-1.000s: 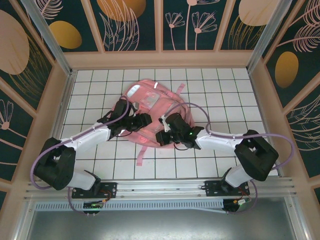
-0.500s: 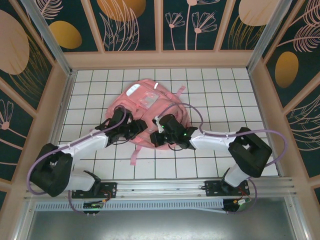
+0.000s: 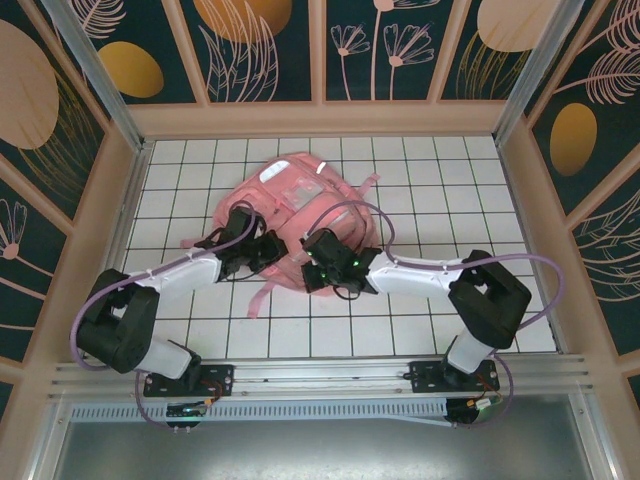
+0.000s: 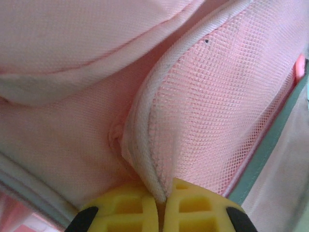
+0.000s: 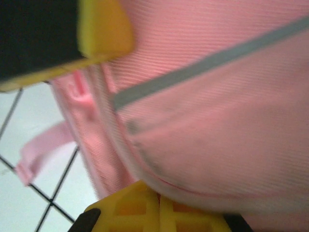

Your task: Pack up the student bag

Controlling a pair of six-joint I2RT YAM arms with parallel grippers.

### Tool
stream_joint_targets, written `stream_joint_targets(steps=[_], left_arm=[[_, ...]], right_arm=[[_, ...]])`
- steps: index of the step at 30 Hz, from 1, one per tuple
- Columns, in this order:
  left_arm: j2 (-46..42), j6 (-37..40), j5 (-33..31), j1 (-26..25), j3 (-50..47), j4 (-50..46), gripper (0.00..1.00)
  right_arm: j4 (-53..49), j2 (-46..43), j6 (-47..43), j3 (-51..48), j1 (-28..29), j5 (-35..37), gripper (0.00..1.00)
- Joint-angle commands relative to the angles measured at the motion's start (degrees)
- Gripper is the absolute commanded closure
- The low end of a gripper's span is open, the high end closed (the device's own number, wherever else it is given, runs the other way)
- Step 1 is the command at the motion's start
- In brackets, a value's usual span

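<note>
1. Left pincer (image 4: 161,195) is pressed together on the student bag (image 4: 72,121). Its yellow pads pinch the white piped rim (image 4: 140,116) of a pink mesh panel (image 4: 227,96), and a grey strip (image 4: 270,140) borders the mesh on its other side.
2. Right pincer (image 5: 158,200) is also pressed together, nipping a fold of the bag's pink fabric below a grey reflective strip (image 5: 207,63). That view is blurred, so I cannot tell which seam it has.
3. Seen from above, both pincers sit close together at the bag's near edge, the left one toward its near-left side and the right one toward its near middle.
4. Beyond them, the student bag lies slumped on the white tiled surface (image 3: 450,200), in the far half and a little left of the middle, its top reaching toward the far edge. One loose pink strap (image 3: 255,298) trails off it toward the near edge.
5. The step in hand looks like preparation. With both arms gripping fabric at the same edge, the bag is probably being positioned or spread, not filled. I judge the packing to be at an early stage.
6. The next move calls for the two arms to work together, pulling gently so the thin piping and the fabric fold do not slip from the pads. The soft bag will sag and drag across the tiles rather than hold its shape.
</note>
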Motion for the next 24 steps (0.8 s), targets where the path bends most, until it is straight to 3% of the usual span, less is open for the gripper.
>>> stream_joint_targets(steps=[1,4,7,9,11,13,15,17,18,21,24], left_arm=[[0.2,14.9,-2.6,3.5,1.4,-4.4,1.0],[1.2,27.0,-2.7,3.8,3.5,-7.4,1.0],[3.2,35.7,3.1,4.9,5.4,-8.3,1.0],[7.0,41.4,6.4,5.2,9.5,-11.5,1.0],[12.0,44.2,3.3,5.4,15.5,-16.5,1.0],[17.0,44.7,1.6,6.1,21.0,-19.2,0.99],[19.3,43.7,1.2,7.1,25.0,-19.6,0.9],[19.7,40.8,-1.6,7.7,27.8,-20.2,0.71],[19.5,39.1,-2.5,7.8,28.8,-21.2,0.67],[16.3,34.6,-4.6,7.9,27.4,-23.9,0.62],[9.9,30.3,-1.9,7.9,20.1,-21.9,0.59]], right_arm=[[-13.1,-1.8,-1.4,0.2,-2.6,12.2,1.0],[-15.3,-2.5,-3.0,-0.9,-4.6,14.7,1.0],[-14.7,-3.9,-4.0,-2.0,-6.2,14.2,1.0],[-13.4,-4.7,-5.2,-2.4,-6.4,11.9,1.0],[-9.8,-5.7,-7.4,-3.4,-6.3,5.0,1.0],[-5.8,-6.4,-7.7,-4.1,-5.5,-0.7,1.0],[-2.3,-6.3,-6.9,-3.8,-4.5,-4.9,1.0],[0.7,-5.3,-4.6,-3.3,-3.6,-5.8,1.0],[1.9,-4.5,-3.4,-2.8,-3.4,-5.9,1.0],[4.7,-1.8,-1.2,-0.7,-3.3,-5.8,1.0],[6.5,0.6,-1.5,1.4,-3.1,-6.6,1.0]])
